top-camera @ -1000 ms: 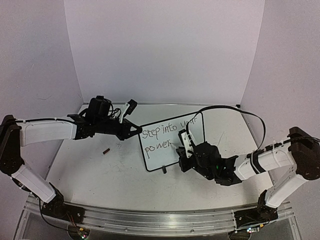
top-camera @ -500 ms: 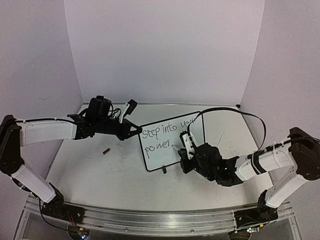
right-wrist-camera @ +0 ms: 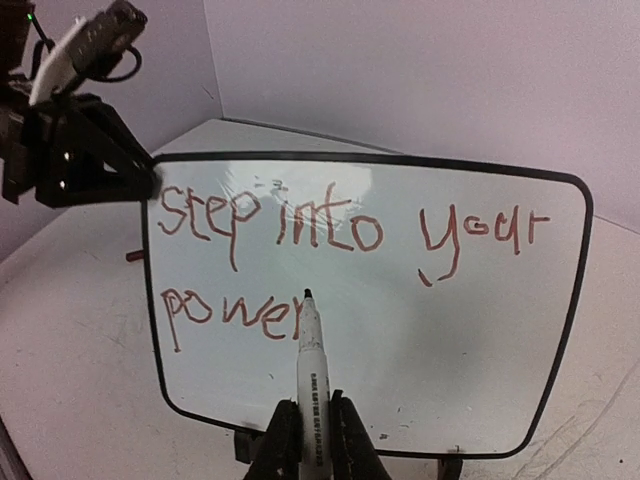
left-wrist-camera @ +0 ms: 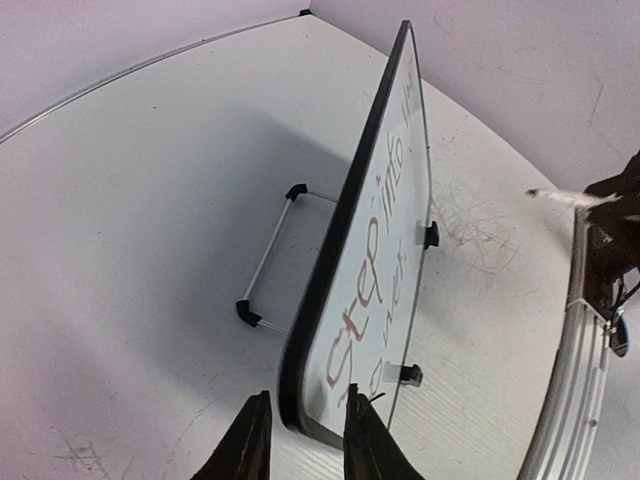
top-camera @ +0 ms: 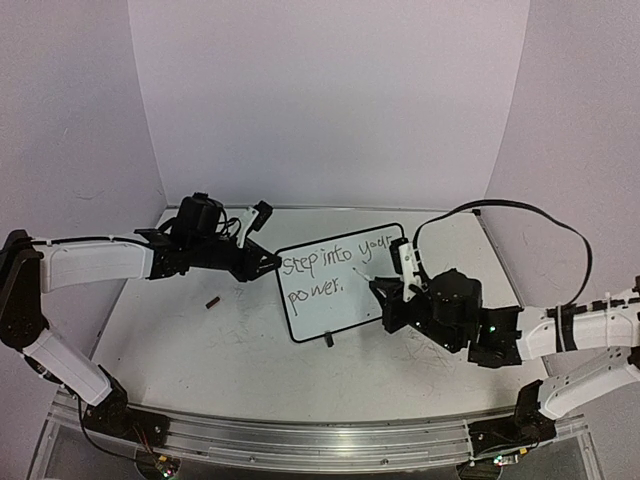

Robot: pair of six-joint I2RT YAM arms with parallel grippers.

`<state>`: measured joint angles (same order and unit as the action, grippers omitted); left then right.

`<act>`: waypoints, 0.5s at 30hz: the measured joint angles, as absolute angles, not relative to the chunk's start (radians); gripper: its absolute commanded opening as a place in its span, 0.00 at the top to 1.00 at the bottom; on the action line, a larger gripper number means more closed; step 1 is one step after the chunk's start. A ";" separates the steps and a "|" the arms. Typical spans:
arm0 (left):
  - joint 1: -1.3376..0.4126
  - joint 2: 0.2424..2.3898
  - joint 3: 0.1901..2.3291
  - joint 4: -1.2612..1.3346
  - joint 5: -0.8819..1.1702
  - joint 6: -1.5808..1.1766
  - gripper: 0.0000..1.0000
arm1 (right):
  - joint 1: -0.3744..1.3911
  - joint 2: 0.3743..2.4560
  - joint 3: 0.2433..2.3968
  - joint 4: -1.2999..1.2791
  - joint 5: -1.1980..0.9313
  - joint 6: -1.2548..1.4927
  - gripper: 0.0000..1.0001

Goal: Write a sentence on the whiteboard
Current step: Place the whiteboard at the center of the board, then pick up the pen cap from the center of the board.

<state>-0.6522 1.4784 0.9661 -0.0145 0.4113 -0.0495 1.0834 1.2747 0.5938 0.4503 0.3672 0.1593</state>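
Pretty soft, even pinkish light, mild glare on the whiteboard [right-wrist-camera: 450, 340], wrist views kinda warped at the edges.

The table [top-camera: 200, 350] carried one whiteboard [top-camera: 340, 305] near its middle, with one sentence [top-camera: 330, 268] of four words in two lines and two black feet [left-wrist-camera: 408, 374], one small dark piece [top-camera: 212, 301] toward its left edge, one marker [right-wrist-camera: 311, 375], and two grippers, the left gripper [left-wrist-camera: 305, 420] and the right gripper [right-wrist-camera: 306, 425].

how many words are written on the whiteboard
4: step, into, your along the whiteboard top line; power below at left. The marker tip may hide its end.
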 measured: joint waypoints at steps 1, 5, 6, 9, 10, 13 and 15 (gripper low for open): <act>-0.651 1.478 0.966 -0.024 0.395 -0.043 0.53 | 1.084 1.239 0.592 0.434 0.361 0.172 1.00; -0.648 1.478 0.965 -0.041 0.352 -0.028 0.37 | 1.085 1.107 0.582 0.362 0.350 0.219 1.00; -0.648 1.477 0.965 -0.047 0.344 -0.027 0.32 | 1.085 1.084 0.582 0.343 0.351 0.228 1.00; -0.648 1.462 0.975 -0.087 0.313 -0.033 0.20 | 1.085 1.039 0.584 0.277 0.362 0.244 1.00; -0.648 1.449 0.986 -0.110 0.298 -0.040 0.17 | 1.085 1.031 0.586 0.255 0.367 0.246 1.00; -0.648 1.376 1.008 -0.165 0.240 -0.085 0.11 | 1.085 1.019 0.613 0.168 0.380 0.249 1.00; -0.648 1.284 1.011 -0.206 0.182 -0.148 0.07 | 1.085 1.012 0.637 0.129 0.381 0.248 1.00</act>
<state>-0.6479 1.2842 1.0111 -0.2061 0.1823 -0.1477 1.0854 1.0116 0.6373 0.1286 0.3814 0.2482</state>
